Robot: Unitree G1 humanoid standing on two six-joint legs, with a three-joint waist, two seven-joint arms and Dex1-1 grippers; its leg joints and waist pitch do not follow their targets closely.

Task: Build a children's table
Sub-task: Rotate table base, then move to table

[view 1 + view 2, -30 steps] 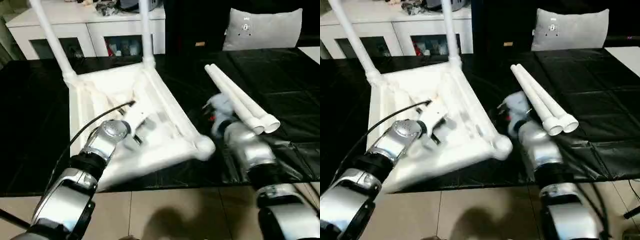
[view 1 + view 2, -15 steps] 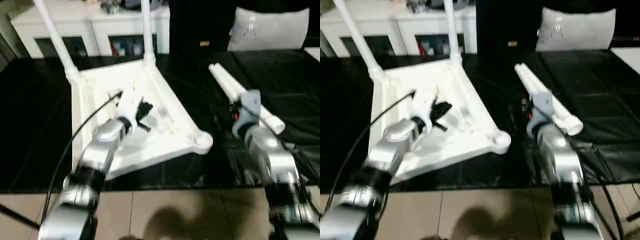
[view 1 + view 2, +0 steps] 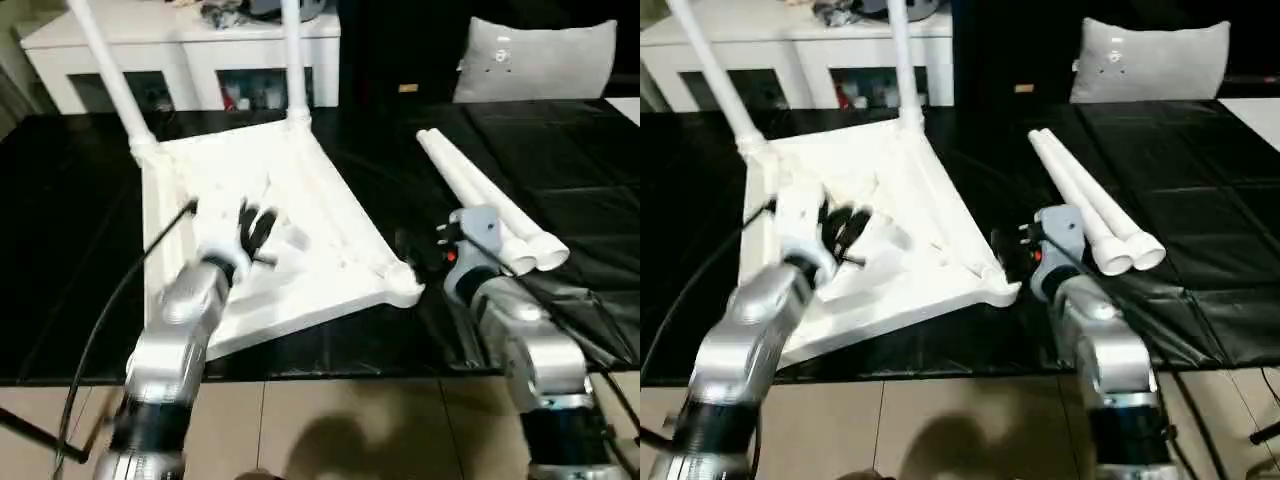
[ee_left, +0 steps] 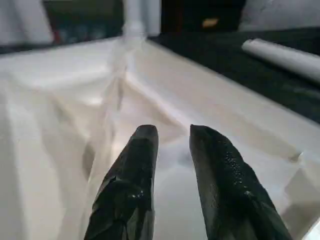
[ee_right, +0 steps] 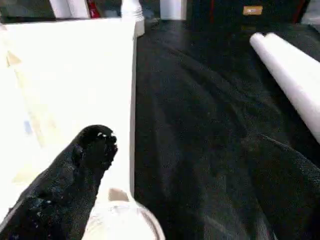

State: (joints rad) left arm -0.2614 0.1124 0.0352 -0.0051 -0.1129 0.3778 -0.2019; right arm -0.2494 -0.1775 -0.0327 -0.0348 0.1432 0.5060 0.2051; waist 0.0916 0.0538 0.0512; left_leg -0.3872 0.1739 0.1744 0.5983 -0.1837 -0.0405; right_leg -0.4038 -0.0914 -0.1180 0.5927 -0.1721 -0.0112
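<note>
Tabletop (image 3: pixel 300 200) lies upside down on the black worktop (image 3: pixel 70 260), two legs (image 3: pixel 115 85) standing in its far sockets. Two loose legs (image 3: pixel 490 205) lie right of it; a cabinet (image 3: pixel 190 55) and cushion (image 3: pixel 535 60) sit beyond. Left gripper (image 4: pixel 172 137), slightly parted, hovers empty over the ribs. Right gripper (image 5: pixel 200 150) gapes wide by the near corner socket (image 3: pixel 402 285), empty.

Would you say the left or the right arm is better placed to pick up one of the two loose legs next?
Probably the right. The right gripper, open, sits just beside the two loose legs on the black mat, while the left gripper hovers over the tabletop's ribbed underside, farther from them.
</note>
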